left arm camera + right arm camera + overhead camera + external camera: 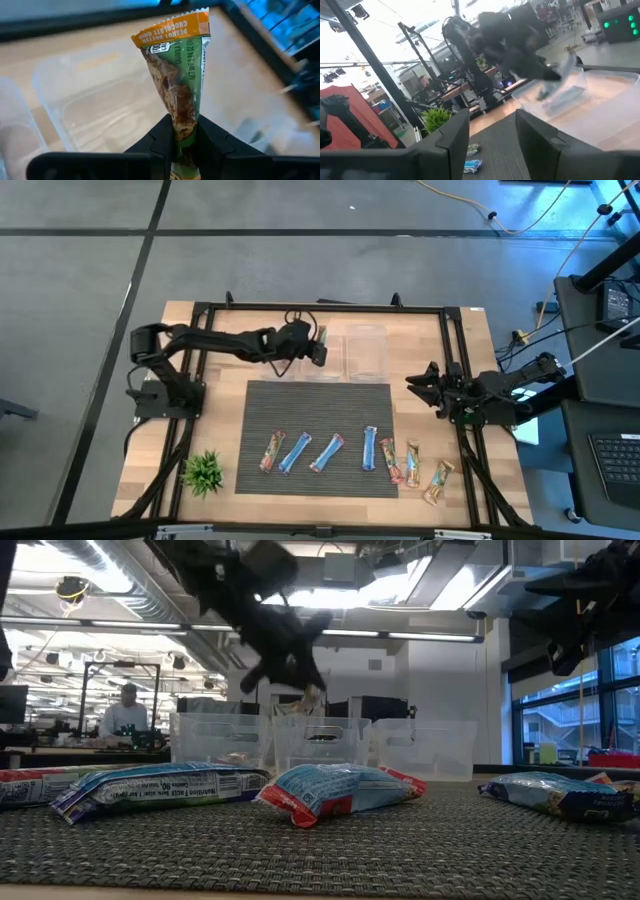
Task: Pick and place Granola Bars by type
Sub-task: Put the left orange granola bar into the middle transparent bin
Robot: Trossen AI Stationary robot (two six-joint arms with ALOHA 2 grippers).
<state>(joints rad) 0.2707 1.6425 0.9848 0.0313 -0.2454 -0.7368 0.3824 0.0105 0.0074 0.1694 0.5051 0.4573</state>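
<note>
My left gripper (316,347) is over the clear bins at the table's far side, shut on a green-and-orange wrapped granola bar (176,75), which also shows in the low view (313,695). Several more bars lie flat in a row on the dark mat and the bare wood to its right: a red-multicoloured one (272,451), blue ones (295,452) (327,451) (369,448), and red and tan ones (411,465) (438,482) at the right. My right gripper (420,385) waits open above the mat's right far corner and touches nothing. My left gripper pinches the granola bar between its two fingers (162,137) near one end of the wrapper (183,127). The rest of the bar sticks out forward past the fingertips, its orange sealed end (172,29) farthest away. The bar is lifted clear above a clear bin.
Three clear plastic bins (222,740) (320,743) (425,747) stand side by side beyond the mat's far edge. A small green plant (203,472) sits at the table's near left. The black frame rails (455,350) border the table. A person (125,712) sits far behind.
</note>
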